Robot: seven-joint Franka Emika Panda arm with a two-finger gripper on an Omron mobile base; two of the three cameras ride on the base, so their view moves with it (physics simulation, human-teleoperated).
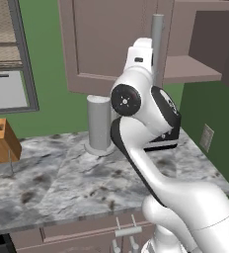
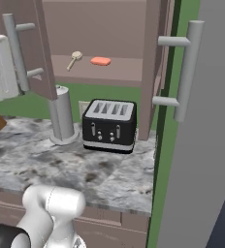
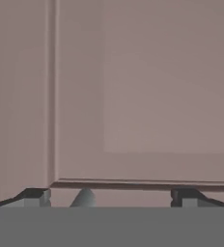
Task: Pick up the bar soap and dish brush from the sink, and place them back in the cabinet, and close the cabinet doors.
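Wall cabinet [image 2: 109, 29] stands open above the grey marbled counter [image 1: 62, 183]; its inner shelf is visible in the right base view. Left cabinet door [image 2: 39, 48] is swung out toward the arm, right cabinet door [image 2: 155, 68] swung out on the far side, each with a long vertical grey bar handle [image 2: 187, 68]. Arm is raised in front of the left door; in the hand view the mauve panelled door face [image 3: 147, 87] sits very close ahead. Gripper [image 3: 109, 198] has its jaws spread wide, the two dark fingertips [image 3: 34, 195] well apart, the end of the door's grey bar handle showing between them. Black four-slot toaster [image 2: 109, 126] sits on the counter below the cabinet, grey cylindrical holder [image 2: 62, 116] just beside it to the left. Wooden knife block [image 1: 3, 138] at the counter's left end. On the shelf: bar soap [image 2: 100, 61] lying flat, dish brush [image 2: 74, 59] near it to the left, apart from it.
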